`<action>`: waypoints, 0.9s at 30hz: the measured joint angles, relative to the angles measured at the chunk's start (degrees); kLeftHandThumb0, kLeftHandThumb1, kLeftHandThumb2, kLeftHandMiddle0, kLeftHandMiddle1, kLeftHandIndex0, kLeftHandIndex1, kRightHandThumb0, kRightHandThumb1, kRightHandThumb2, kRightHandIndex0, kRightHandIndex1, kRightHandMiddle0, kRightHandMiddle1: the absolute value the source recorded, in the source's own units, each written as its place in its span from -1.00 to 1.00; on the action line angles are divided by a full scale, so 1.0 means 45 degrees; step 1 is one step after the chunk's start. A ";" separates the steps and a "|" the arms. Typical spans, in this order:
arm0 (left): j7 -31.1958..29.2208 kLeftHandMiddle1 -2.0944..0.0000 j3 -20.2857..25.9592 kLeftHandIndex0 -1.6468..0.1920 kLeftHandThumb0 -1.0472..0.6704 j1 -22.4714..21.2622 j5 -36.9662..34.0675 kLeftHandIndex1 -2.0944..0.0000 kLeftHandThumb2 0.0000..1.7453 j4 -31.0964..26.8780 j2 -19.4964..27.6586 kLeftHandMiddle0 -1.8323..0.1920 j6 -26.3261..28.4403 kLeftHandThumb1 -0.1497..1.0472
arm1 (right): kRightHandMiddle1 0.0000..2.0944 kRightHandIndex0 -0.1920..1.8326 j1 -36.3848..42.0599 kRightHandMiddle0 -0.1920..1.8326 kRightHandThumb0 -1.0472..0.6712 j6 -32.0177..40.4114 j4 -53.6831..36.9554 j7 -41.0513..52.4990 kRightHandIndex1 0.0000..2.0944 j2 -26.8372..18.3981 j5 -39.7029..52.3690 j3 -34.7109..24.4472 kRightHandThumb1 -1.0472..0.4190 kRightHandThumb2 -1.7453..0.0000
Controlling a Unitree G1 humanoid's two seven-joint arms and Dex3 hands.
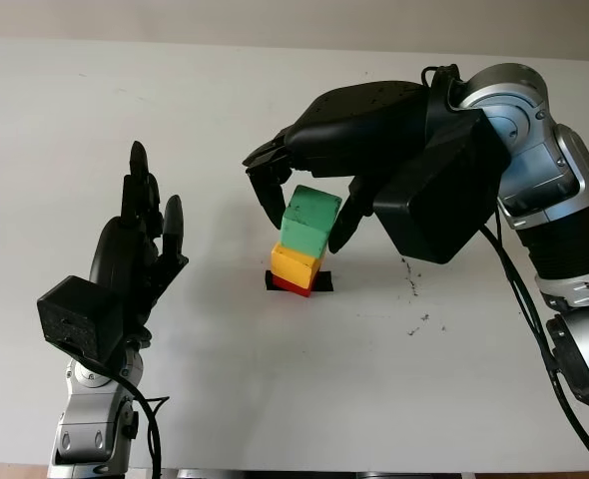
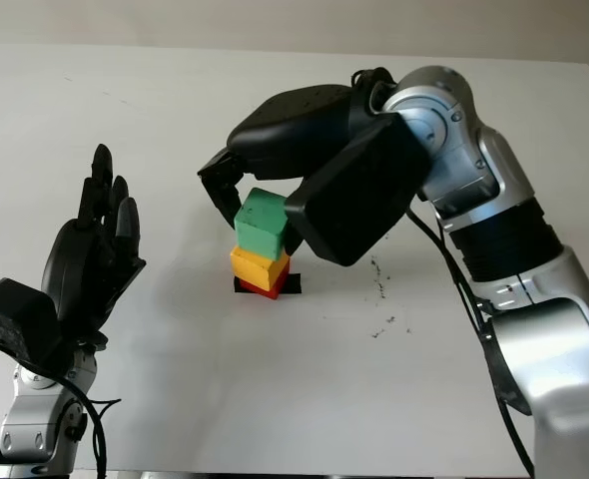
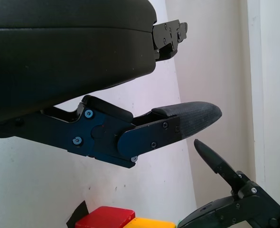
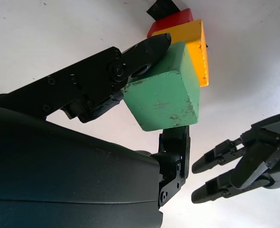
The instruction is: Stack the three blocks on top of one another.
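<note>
A green block [image 1: 309, 220] sits tilted on top of a yellow block [image 1: 296, 265], which rests on a red block [image 1: 293, 287] over a black tape mark [image 1: 324, 282] at mid-table. My right hand [image 1: 305, 230] reaches over the stack from the right and is shut on the green block [image 4: 166, 92]: one finger [image 4: 147, 50] presses its edge and another presses the opposite face. Left of the stack my left hand [image 1: 145, 235] is raised and open, well apart from the blocks. In the left wrist view the red block [image 3: 104, 218] and yellow block [image 3: 149, 222] lie beyond its fingers [image 3: 187, 121].
The white table [image 1: 175, 100] spreads wide around the stack. A few dark specks [image 1: 414, 289] mark the surface to the right of the blocks. The table's far edge runs along the top of the head views.
</note>
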 measured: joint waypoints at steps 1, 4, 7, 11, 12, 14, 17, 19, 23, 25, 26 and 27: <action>0.0000 1.00 -0.0011 1.00 -0.65 0.0018 -0.0002 1.00 -0.23 0.0000 -0.0006 1.00 -0.0001 1.00 | 0.38 -0.58 0.0000 -0.44 -0.23 0.0000 0.0000 0.0000 -0.95 0.0014 0.0013 0.0000 -0.82 0.94; 0.0000 1.00 -0.0017 1.00 -0.64 0.0116 -0.0006 1.00 -0.22 0.0000 -0.0042 1.00 -0.0003 1.00 | 0.38 -0.58 0.0003 -0.43 -0.23 0.0000 0.0000 -0.0007 -0.95 0.0018 0.0009 0.0000 -0.83 0.94; 0.0010 1.00 -0.0016 1.00 -0.64 0.0150 -0.0006 1.00 -0.22 0.0000 -0.0071 1.00 -0.0002 1.00 | 0.32 -0.59 0.0003 -0.46 -0.25 0.0104 -0.0001 -0.0003 -0.95 0.0018 -0.0009 0.0004 -0.85 0.93; 0.0010 1.00 -0.0016 1.00 -0.63 0.0153 0.0006 1.00 -0.22 -0.0001 -0.0070 1.00 0.0005 1.00 | 0.03 -0.65 0.0001 -0.61 -0.31 0.0213 -0.0002 0.0211 -0.96 0.0016 0.0002 0.0018 -0.84 0.94; 0.0010 1.00 -0.0017 1.00 -0.63 0.0154 0.0010 1.00 -0.22 -0.0001 -0.0070 1.00 0.0004 1.00 | -0.08 -0.67 0.0002 -0.65 -0.35 0.0256 -0.0001 0.0328 -0.97 0.0016 0.0043 0.0018 -0.83 0.94; 0.0010 1.00 -0.0017 1.00 -0.64 0.0157 0.0028 1.00 -0.23 -0.0001 -0.0070 1.00 0.0004 1.00 | -0.37 -0.77 0.0002 -0.71 -0.41 0.0346 -0.0001 0.0570 -0.97 0.0009 0.0109 0.0022 -0.81 0.94; 0.0016 0.99 -0.0018 1.00 -0.63 0.0161 0.0081 1.00 -0.25 -0.0001 -0.0070 1.00 -0.0002 1.00 | -0.71 -0.94 -0.0021 -0.81 -0.47 0.0277 -0.0001 0.1063 -0.99 -0.0099 0.0099 0.0165 -0.81 0.94; 0.0029 0.99 -0.0017 1.00 -0.63 0.0162 0.0100 1.00 -0.25 -0.0001 -0.0071 1.00 -0.0001 1.00 | -0.78 -0.98 -0.0056 -0.84 -0.49 0.0243 -0.0001 0.1436 -0.99 -0.0215 -0.0009 0.0277 -0.81 0.94; 0.0053 0.98 -0.0018 1.00 -0.62 0.0161 0.0134 1.00 -0.25 -0.0001 -0.0071 1.00 -0.0002 1.00 | -0.90 -1.00 -0.0317 -0.97 -0.55 0.0242 -0.0001 0.1945 -1.00 -0.0303 -0.0241 0.0383 -0.77 0.95; 0.0074 0.97 -0.0018 1.00 -0.61 0.0161 0.0176 1.00 -0.26 -0.0001 -0.0070 1.00 -0.0001 1.00 | -0.97 -1.00 -0.0331 -0.99 -0.58 0.0231 -0.0002 0.2104 -1.00 -0.0349 -0.0247 0.0387 -0.76 0.95; 0.0083 0.97 -0.0018 1.00 -0.61 0.0161 0.0197 1.00 -0.26 -0.0001 -0.0070 1.00 -0.0002 1.00 | -0.99 -1.00 -0.0331 -1.00 -0.60 0.0215 -0.0002 0.2160 -1.00 -0.0372 -0.0243 0.0387 -0.75 0.95; 0.0086 0.97 -0.0017 1.00 -0.62 0.0161 0.0202 1.00 -0.27 -0.0001 -0.0070 1.00 -0.0002 1.00 | -0.99 -1.00 -0.0331 -1.00 -0.62 0.0192 -0.0002 0.2179 -1.00 -0.0400 -0.0232 0.0386 -0.75 0.95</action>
